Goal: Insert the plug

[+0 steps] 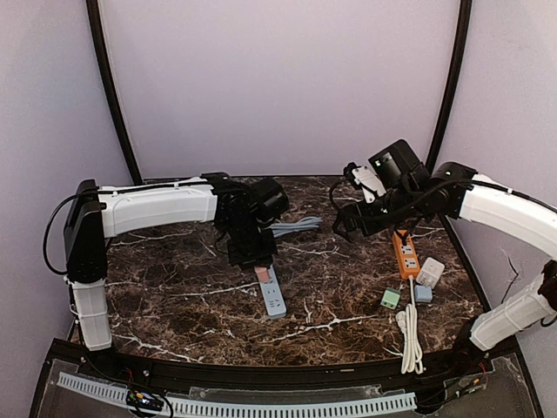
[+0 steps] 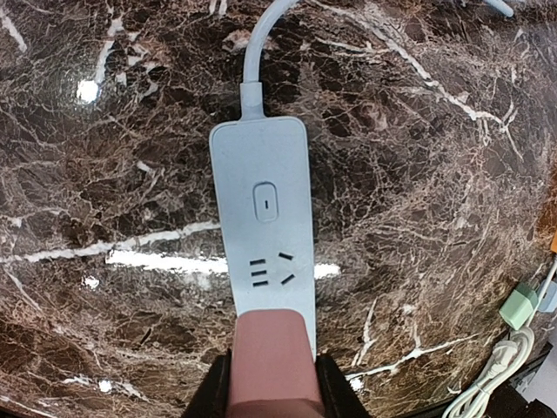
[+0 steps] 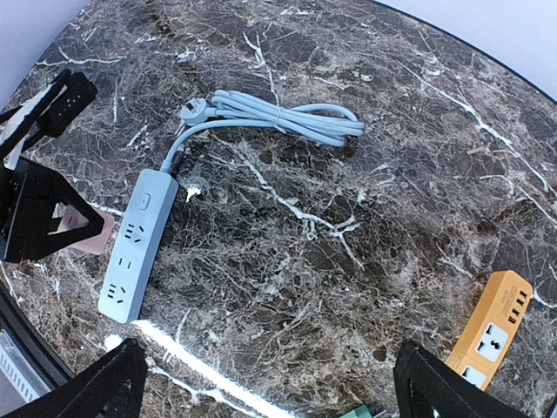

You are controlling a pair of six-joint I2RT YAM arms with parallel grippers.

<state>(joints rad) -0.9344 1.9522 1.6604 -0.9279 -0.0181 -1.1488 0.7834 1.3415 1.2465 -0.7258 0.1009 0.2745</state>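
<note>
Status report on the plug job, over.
Left pincer shut on pink plug. Right pincer open, empty. Plug over end of blue power strip, not yet inserted. Sockets unobstructed.

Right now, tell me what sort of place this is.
Probably a robot training booth, not a home: plain lilac walls enclose a marble-patterned table, with a blue power strip and an orange power strip laid out on it.

Left arm (image 1: pixel 157 207): white shell links, black joints, black cable (image 1: pixel 50 228) looped at the shoulder.
Right arm (image 1: pixel 509 213): matching white links, black joints.
Left gripper (image 1: pixel 254 259): black housing.
Right gripper (image 1: pixel 346 228): black, with a white bracket (image 1: pixel 370 181) behind it; fingers (image 3: pixel 91 387) black, triangular.
</note>
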